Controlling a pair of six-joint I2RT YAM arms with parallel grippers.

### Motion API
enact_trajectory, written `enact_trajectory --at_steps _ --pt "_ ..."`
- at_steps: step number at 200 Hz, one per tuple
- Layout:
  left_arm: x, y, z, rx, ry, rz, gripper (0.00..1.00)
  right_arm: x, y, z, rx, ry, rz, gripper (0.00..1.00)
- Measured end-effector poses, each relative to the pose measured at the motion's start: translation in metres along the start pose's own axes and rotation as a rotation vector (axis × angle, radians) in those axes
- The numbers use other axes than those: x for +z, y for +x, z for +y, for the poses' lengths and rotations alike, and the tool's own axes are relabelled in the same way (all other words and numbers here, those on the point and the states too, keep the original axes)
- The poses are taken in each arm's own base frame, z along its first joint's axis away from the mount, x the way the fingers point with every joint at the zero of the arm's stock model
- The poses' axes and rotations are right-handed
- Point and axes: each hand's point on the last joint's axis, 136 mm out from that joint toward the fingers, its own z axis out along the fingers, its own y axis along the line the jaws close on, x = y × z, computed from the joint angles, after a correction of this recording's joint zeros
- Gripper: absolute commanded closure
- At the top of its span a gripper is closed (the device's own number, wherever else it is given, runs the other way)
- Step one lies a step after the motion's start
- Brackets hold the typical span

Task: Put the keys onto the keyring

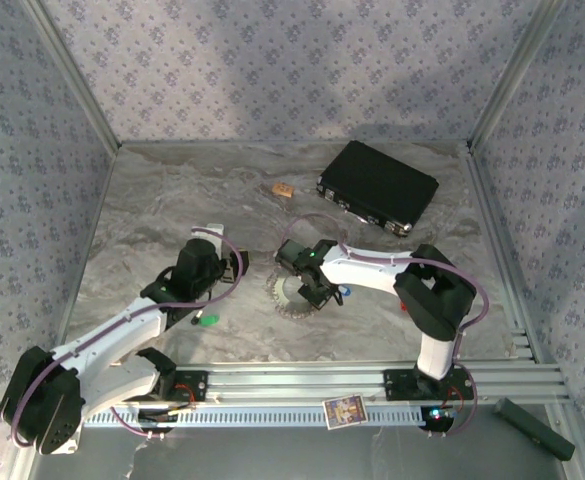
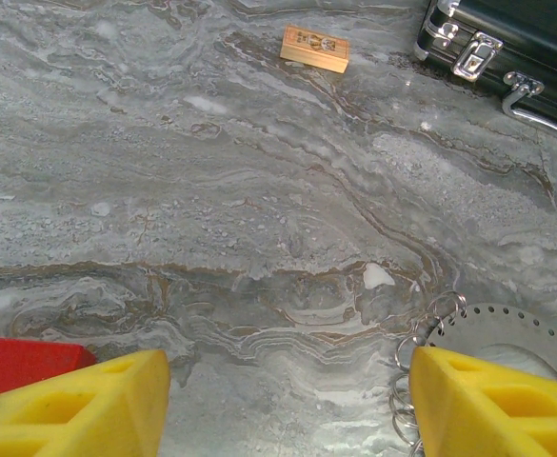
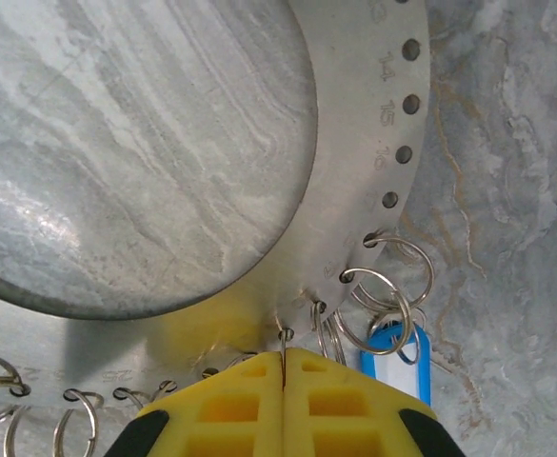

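Observation:
The keyring is a flat silvery ring with numbered holes along its band, and small wire split rings hang from those holes. It lies on the marble table in front of the right arm. My right gripper is shut, its yellow pads pinching one thin wire ring at the band's edge. A blue key lies just right of the pads, threaded on a neighbouring split ring. A green key lies on the table beside the left arm. My left gripper is open over bare table, the keyring by its right finger.
A black case with metal latches lies at the back right. A small wooden block sits to its left. A printed card rests on the front rail. Patterned walls and metal posts enclose the table.

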Motion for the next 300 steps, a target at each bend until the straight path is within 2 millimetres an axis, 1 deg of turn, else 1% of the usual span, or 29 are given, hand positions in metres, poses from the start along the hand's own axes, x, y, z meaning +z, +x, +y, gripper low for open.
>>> enact_trajectory --at_steps 17,31,46,62,79,92,112,125,135,143,163,187,204,245,279,300 --pt "-0.002 -0.002 0.0 0.005 0.003 -0.006 0.34 -0.004 -0.002 -0.001 -0.003 -0.002 -0.021 1.0" --pt "-0.005 -0.005 -0.003 0.013 0.016 -0.017 0.35 -0.015 -0.006 -0.002 -0.01 -0.009 -0.071 1.0" --pt "-0.009 -0.009 -0.007 0.031 0.042 -0.032 0.37 -0.033 -0.011 -0.003 -0.026 -0.026 -0.155 1.0" --pt "-0.014 -0.015 -0.014 0.052 0.082 -0.055 0.4 -0.059 -0.017 -0.001 -0.061 -0.058 -0.279 1.0" --pt "-0.019 -0.023 -0.025 0.089 0.135 -0.089 0.44 -0.082 -0.022 0.004 -0.11 -0.106 -0.396 1.0" --pt "-0.023 -0.026 -0.038 0.14 0.189 -0.113 0.46 -0.097 -0.026 0.012 -0.165 -0.158 -0.473 1.0" --pt "-0.028 -0.017 -0.064 0.26 0.295 -0.124 0.49 -0.114 -0.03 0.027 -0.263 -0.236 -0.563 1.0" --pt "-0.032 -0.005 -0.082 0.346 0.369 -0.117 0.53 -0.122 -0.03 0.036 -0.321 -0.279 -0.609 1.0" --pt "-0.033 0.004 -0.091 0.397 0.414 -0.105 0.55 -0.128 -0.032 0.041 -0.358 -0.306 -0.645 1.0" --pt "-0.032 0.012 -0.096 0.424 0.444 -0.093 0.57 -0.132 -0.032 0.045 -0.383 -0.324 -0.668 1.0" --pt "-0.03 0.028 -0.101 0.474 0.499 -0.073 0.59 -0.14 -0.035 0.048 -0.42 -0.351 -0.713 1.0" --pt "-0.032 0.042 -0.107 0.515 0.563 -0.066 0.62 -0.144 -0.038 0.049 -0.442 -0.367 -0.745 1.0" --pt "-0.034 0.05 -0.11 0.537 0.601 -0.062 0.64 -0.146 -0.035 0.051 -0.459 -0.379 -0.759 1.0" --pt "-0.039 0.055 -0.125 0.608 0.689 -0.085 0.66 -0.157 -0.034 0.054 -0.505 -0.395 -0.809 1.0" --pt "-0.043 0.063 -0.136 0.665 0.763 -0.093 0.66 -0.16 -0.033 0.056 -0.527 -0.406 -0.824 1.0" --pt "-0.047 0.062 -0.141 0.681 0.798 -0.109 0.67 -0.162 -0.034 0.057 -0.531 -0.411 -0.83 1.0"
